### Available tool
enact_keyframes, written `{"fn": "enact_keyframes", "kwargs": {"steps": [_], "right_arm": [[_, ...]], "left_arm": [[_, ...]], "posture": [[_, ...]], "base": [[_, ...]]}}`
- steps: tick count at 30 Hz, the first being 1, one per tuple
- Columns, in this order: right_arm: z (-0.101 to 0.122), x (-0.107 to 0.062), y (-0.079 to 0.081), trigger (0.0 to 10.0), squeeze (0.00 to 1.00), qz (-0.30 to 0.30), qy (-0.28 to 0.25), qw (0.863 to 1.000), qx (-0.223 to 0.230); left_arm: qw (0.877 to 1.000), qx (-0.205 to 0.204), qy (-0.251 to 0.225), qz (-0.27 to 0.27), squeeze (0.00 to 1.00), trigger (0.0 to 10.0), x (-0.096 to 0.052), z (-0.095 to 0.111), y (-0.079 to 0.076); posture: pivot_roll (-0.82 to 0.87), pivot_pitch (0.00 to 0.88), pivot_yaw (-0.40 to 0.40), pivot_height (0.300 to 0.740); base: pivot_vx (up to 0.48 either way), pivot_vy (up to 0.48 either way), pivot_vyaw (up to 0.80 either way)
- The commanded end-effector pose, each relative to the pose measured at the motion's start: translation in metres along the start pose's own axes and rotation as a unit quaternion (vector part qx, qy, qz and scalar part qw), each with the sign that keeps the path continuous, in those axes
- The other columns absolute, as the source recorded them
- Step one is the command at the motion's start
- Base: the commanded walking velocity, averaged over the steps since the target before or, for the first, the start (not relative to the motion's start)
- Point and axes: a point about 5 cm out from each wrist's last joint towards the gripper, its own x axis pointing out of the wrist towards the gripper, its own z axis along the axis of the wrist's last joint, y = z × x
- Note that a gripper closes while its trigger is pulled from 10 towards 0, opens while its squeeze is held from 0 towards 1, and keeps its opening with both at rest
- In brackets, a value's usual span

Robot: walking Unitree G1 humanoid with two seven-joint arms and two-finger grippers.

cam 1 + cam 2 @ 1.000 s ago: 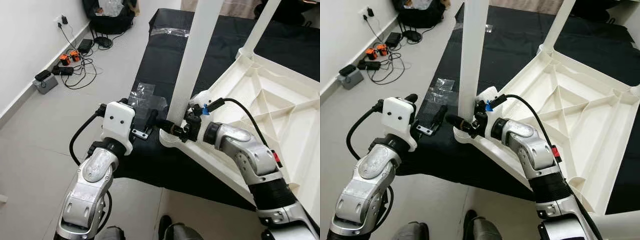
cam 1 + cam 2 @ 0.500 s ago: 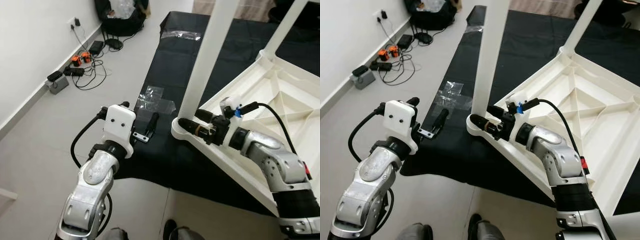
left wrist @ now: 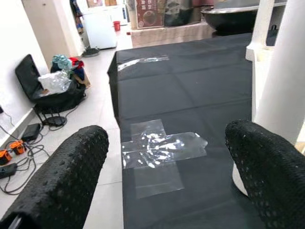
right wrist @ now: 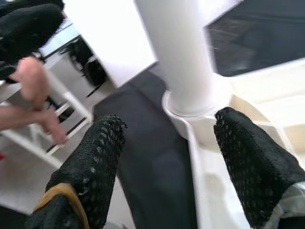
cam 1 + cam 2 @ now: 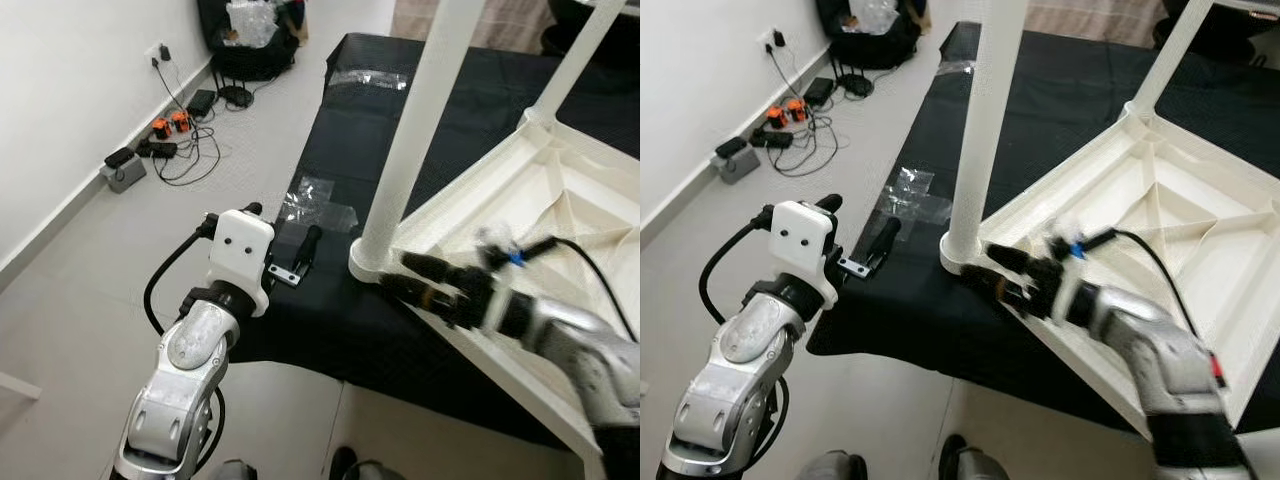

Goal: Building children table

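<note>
The right pincer, fingers spread and empty, has drawn back from the white table leg it gripped a second ago. It now hovers just at the leg's 4 o'clock, beside the corner socket. The leg stands upright unaided, so that joint looks seated. The upturned white tabletop lies on a black-covered table. At least three legs are fitted, among them this near one and another at 1 o'clock. The left pincer hangs apart at 9 o'clock, fingers wide and empty, above clear tape.
</note>
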Motion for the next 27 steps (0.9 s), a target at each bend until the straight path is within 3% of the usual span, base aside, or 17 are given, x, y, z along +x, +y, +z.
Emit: {"fn": "enact_keyframes", "kwargs": {"steps": [1,3,4,7,10,12,14,15,18,20,23,25,27], "right_arm": [[0.0,-0.006,-0.004,10.0,0.0,-0.037,-0.015,0.999,-0.002],[-0.006,-0.009,-0.005,10.0,0.0,-0.108,-0.036,0.994,0.005],[-0.006,-0.009,-0.005,10.0,0.0,-0.108,-0.036,0.994,0.005],[-0.011,-0.014,0.001,10.0,0.0,-0.204,-0.06,0.977,-0.033],[-0.011,-0.017,0.003,10.0,0.0,-0.24,-0.074,0.967,-0.039],[-0.011,-0.024,0.003,10.0,0.0,-0.306,-0.091,0.947,-0.044],[-0.008,-0.032,-0.005,10.0,0.0,-0.374,-0.1,0.92,-0.061],[-0.008,-0.032,-0.005,10.0,0.0,-0.374,-0.1,0.92,-0.061],[0.003,-0.038,-0.012,10.0,0.0,-0.424,-0.129,0.894,-0.069],[0.011,-0.036,-0.012,10.0,0.0,-0.429,-0.146,0.889,-0.072],[0.018,-0.034,-0.012,10.0,0.0,-0.429,-0.156,0.887,-0.077],[0.028,-0.031,-0.01,10.0,0.0,-0.423,-0.173,0.886,-0.081],[0.028,-0.031,-0.01,10.0,0.0,-0.423,-0.173,0.886,-0.081]], "left_arm": [[1.0,-0.005,0.009,-0.007,0.0,10.0,-0.002,-0.005,-0.002],[1.0,-0.005,0.012,-0.009,0.0,10.0,-0.003,-0.007,-0.002],[1.0,-0.005,0.012,-0.009,0.0,10.0,-0.003,-0.007,-0.002],[1.0,-0.005,0.015,-0.011,0.0,10.0,-0.003,-0.009,-0.001],[1.0,-0.006,0.017,-0.016,0.0,10.0,-0.004,-0.01,-0.002],[0.999,-0.012,0.024,-0.037,0.0,10.0,-0.006,-0.013,-0.003],[0.993,-0.013,0.036,-0.11,0.0,10.0,-0.012,-0.018,-0.005],[0.993,-0.013,0.036,-0.11,0.0,10.0,-0.012,-0.018,-0.005],[0.976,-0.037,0.046,-0.21,0.0,10.0,-0.017,-0.021,-0.007],[0.971,-0.031,0.051,-0.233,0.0,10.0,-0.015,-0.024,-0.006],[0.975,-0.022,0.054,-0.217,0.0,10.0,-0.009,-0.027,0.001],[0.98,-0.003,0.056,-0.191,0.0,10.0,-0.001,-0.03,0.016],[0.98,-0.003,0.056,-0.191,0.0,10.0,-0.001,-0.03,0.016]], "posture": [[0.0,0.147,-0.043,0.74],[0.0,0.146,-0.036,0.74],[0.0,0.146,-0.036,0.74],[0.0,0.147,-0.03,0.74],[0.0,0.146,-0.026,0.74],[0.0,0.146,-0.023,0.74],[0.0,0.145,-0.023,0.74],[0.0,0.145,-0.023,0.74],[0.01,0.147,-0.019,0.74],[0.01,0.146,-0.011,0.74],[0.0,0.146,-0.005,0.74],[0.0,0.149,0.003,0.74],[0.0,0.149,0.003,0.74]], "base": [[0.0,0.0,0.0],[0.0,0.0,0.0],[0.0,0.0,0.0],[0.0,0.0,0.0],[0.0,0.0,0.0],[0.0,0.0,0.0],[0.0,0.0,0.0],[0.0,0.0,0.0],[0.0,0.0,0.0],[0.0,0.0,0.0],[0.0,0.0,0.0],[0.0,0.0,0.0],[0.0,0.0,0.0]]}}
